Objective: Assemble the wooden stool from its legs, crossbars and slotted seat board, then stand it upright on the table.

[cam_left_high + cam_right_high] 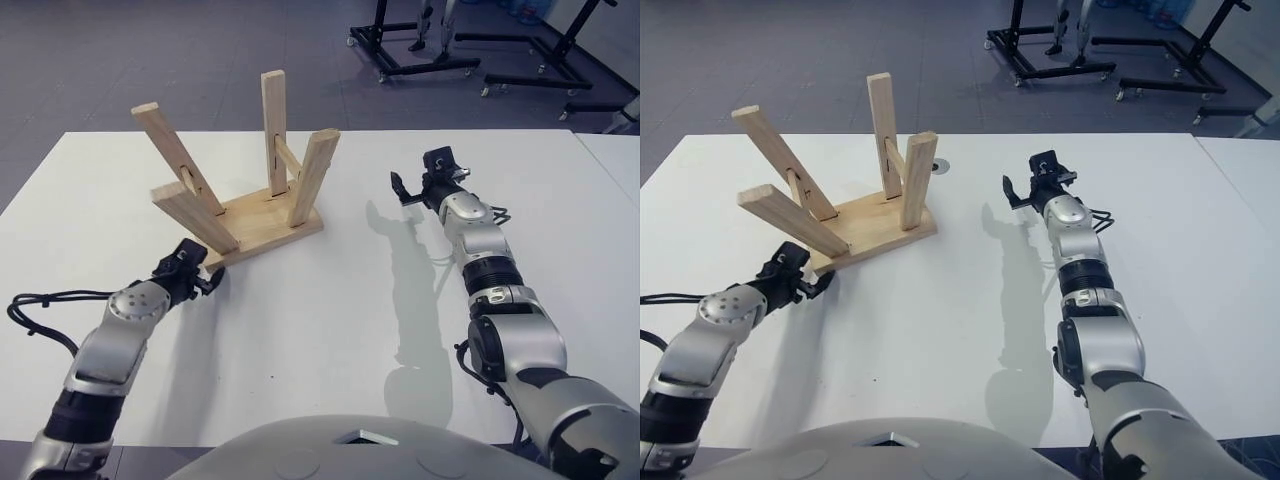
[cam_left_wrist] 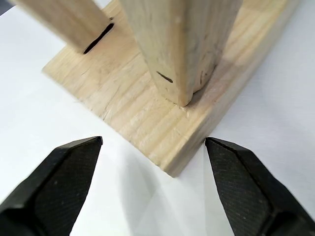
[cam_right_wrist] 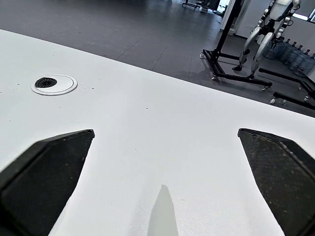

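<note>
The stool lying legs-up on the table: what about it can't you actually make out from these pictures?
- Seat board downward face: against the table, hidden in every view.
- Crossbars: eye views, largely screened by the legs.
- Leg tops: left wrist view, cut off by the picture's edge.
- Leg joints: eye views, too small to judge the fit.

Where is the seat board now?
Head views: the seat board lies at left on the table, legs pointing up, its near corner just ahead of the open left pincer.
</note>
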Action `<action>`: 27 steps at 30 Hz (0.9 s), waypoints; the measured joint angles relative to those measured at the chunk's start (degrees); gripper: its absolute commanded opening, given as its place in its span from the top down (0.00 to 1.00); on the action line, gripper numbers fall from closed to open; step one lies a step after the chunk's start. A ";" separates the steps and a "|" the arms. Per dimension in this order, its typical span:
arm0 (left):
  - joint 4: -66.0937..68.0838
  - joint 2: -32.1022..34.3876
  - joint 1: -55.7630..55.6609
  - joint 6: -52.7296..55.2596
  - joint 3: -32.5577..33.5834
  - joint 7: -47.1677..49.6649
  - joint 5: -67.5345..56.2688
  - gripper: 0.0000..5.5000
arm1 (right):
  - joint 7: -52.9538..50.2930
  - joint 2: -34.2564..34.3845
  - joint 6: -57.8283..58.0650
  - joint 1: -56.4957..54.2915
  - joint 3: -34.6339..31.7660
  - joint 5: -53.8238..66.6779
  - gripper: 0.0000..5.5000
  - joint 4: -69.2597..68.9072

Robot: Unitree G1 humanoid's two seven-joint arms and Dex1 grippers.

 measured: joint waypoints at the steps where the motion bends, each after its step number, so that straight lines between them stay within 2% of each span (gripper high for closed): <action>1: 1.84 0.20 -0.69 -1.88 -0.02 -1.04 0.04 0.30 | 0.30 0.01 0.83 0.05 0.05 0.02 0.02 -0.83; 4: 2.48 0.66 -0.75 -2.43 1.04 -5.04 -2.16 0.30 | 1.93 0.05 2.68 1.01 0.26 0.48 0.02 -3.47; 7: -2.25 1.66 -0.47 0.84 1.33 -11.95 -7.11 0.30 | 3.11 0.29 4.36 2.79 0.78 1.01 0.02 -5.92; 12: -7.86 15.13 4.67 -0.33 5.75 -27.37 -11.46 0.30 | 5.72 -0.21 7.38 7.21 1.06 2.23 0.02 -11.45; 16: 0.07 20.76 4.08 -5.04 8.89 -29.86 -9.13 0.30 | 6.89 -0.30 7.11 7.93 0.89 2.96 0.02 -11.52; 18: 0.90 20.07 2.68 -4.03 10.17 -28.94 -9.92 0.30 | 6.78 -0.34 5.94 7.80 0.97 2.76 0.02 -9.78; 20: -3.98 16.85 1.78 -0.43 9.84 -26.89 -12.30 0.30 | 6.24 -0.40 5.03 7.47 1.05 2.18 0.02 -7.41; 24: -11.12 10.25 2.55 6.81 4.53 -20.84 -13.42 0.30 | 5.73 -0.80 4.38 5.71 1.04 2.13 0.02 -5.91; 27: -12.13 7.76 1.50 9.01 2.08 -17.26 -12.70 0.30 | 5.39 -0.69 4.03 4.59 1.05 2.14 0.02 -4.99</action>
